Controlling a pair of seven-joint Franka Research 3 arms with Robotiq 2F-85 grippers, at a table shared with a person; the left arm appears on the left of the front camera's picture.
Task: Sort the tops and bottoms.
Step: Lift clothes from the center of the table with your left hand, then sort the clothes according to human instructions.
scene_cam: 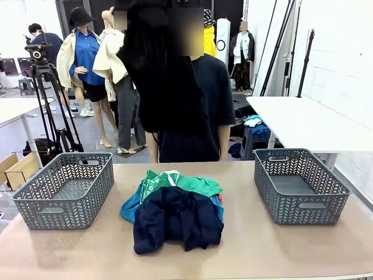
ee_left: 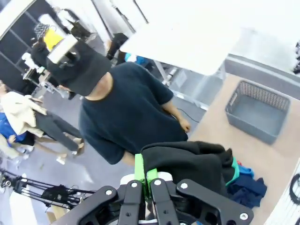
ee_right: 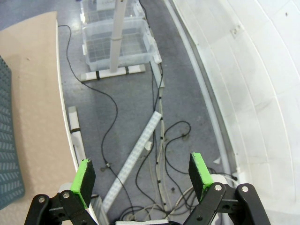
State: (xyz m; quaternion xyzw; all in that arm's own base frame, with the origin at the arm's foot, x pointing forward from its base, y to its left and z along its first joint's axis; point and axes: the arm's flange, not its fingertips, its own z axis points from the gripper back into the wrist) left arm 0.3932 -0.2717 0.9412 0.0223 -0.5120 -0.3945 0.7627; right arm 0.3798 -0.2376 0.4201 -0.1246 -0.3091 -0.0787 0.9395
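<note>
Held black garment (ee_left: 187,161) clamped in left gripper (ee_left: 145,171), 12 o'clock of pile (scene_cam: 175,224), probably freeing it for sorting; right gripper (ee_right: 142,177) wide, empty.

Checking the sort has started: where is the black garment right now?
The black garment hangs in the front view's upper middle, before the person and above the clothes pile on the table; the left pincer is shut on it.

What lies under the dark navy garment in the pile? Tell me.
Green shorts and a blue garment stick out from beneath the dark navy garment, plus a red sliver at its right edge. Anything else is covered.
</note>
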